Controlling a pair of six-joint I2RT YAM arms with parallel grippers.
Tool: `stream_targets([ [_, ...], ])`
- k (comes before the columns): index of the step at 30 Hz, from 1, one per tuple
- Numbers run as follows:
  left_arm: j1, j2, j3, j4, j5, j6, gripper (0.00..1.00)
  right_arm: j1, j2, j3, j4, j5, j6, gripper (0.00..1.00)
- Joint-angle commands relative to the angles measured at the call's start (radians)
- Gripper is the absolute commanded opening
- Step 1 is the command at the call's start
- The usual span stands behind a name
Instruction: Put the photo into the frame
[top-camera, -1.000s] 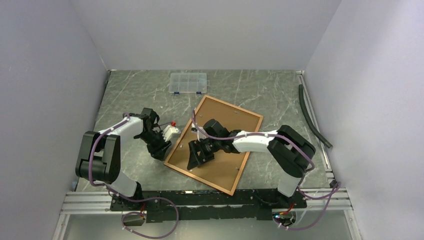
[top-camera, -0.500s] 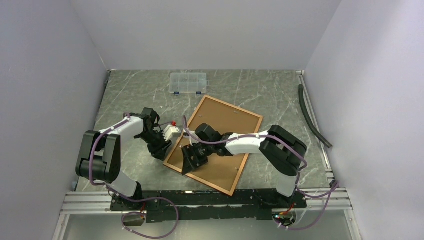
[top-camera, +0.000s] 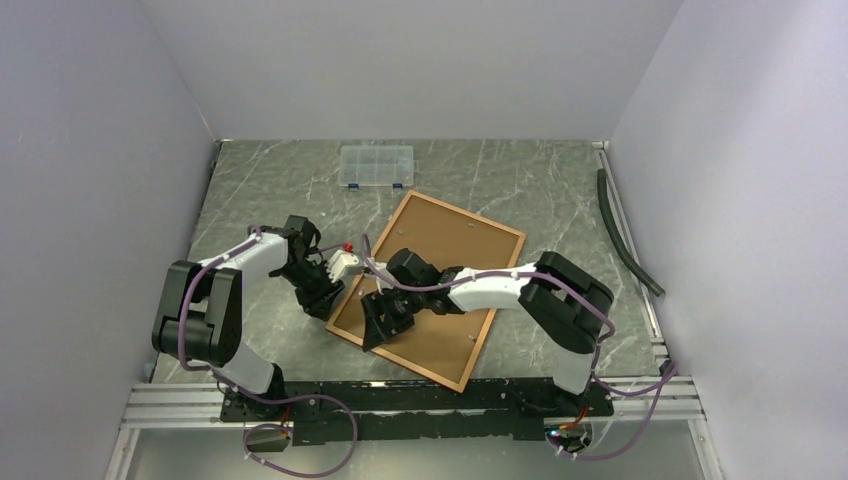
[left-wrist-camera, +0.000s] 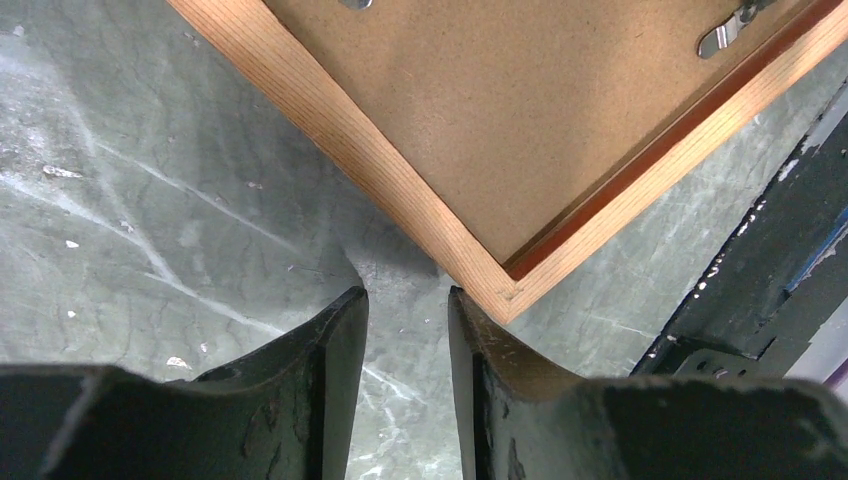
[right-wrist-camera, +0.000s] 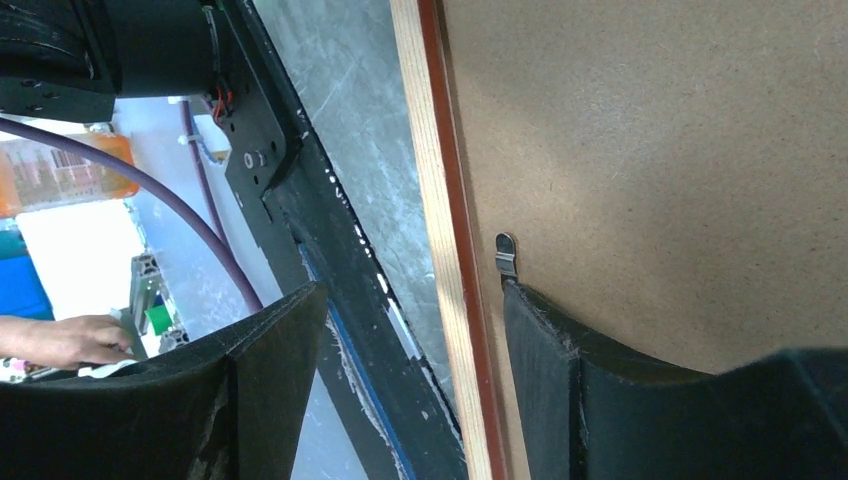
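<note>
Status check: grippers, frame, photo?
Left gripper open at frame corner. Right gripper open astride frame edge by clip. Frame face down, backing board in; photo unseen.

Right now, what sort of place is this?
Probably a robot test booth: plain white walls around a grey table, a left arm and right arm bolted to a metal rail.

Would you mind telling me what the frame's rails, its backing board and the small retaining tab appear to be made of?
The frame looks like light bare wood, with visible grain, and a red-orange painted inner edge. The backing board seems brown fibreboard: matte, finely speckled, no grain. The retaining tab is probably bare metal, thin and shiny grey.
</note>
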Motion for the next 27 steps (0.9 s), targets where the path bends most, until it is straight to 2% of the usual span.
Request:
stream_targets([
  [1,-0.019,0.034,0.013,0.009,0.032,-0.007,0.42,0.030,-0.022,0.020,0.008,0.064,-0.053,0.69],
  [7,0.006,-0.011,0.052,-0.068,0.012,0.039,0.42,-0.024,-0.089,-0.016,0.060,0.088,-0.071,0.70],
  [12,0.042,-0.060,0.082,-0.159,0.046,0.083,0.46,-0.026,-0.040,0.018,0.056,0.053,-0.089,0.70],
  [15,0.047,-0.118,0.045,-0.197,0.074,0.144,0.51,-0.026,-0.017,0.007,0.073,0.029,-0.091,0.70],
  [20,0.029,-0.170,-0.053,-0.117,0.080,0.150,0.56,-0.020,0.007,0.007,0.074,-0.014,-0.107,0.69],
  [23,0.011,-0.168,-0.105,-0.047,0.042,0.146,0.65,-0.013,0.022,0.024,0.058,-0.012,-0.120,0.69],
  [27,-0.002,-0.171,-0.157,0.089,-0.019,0.132,0.64,-0.006,0.033,0.026,0.060,-0.012,-0.124,0.69],
])
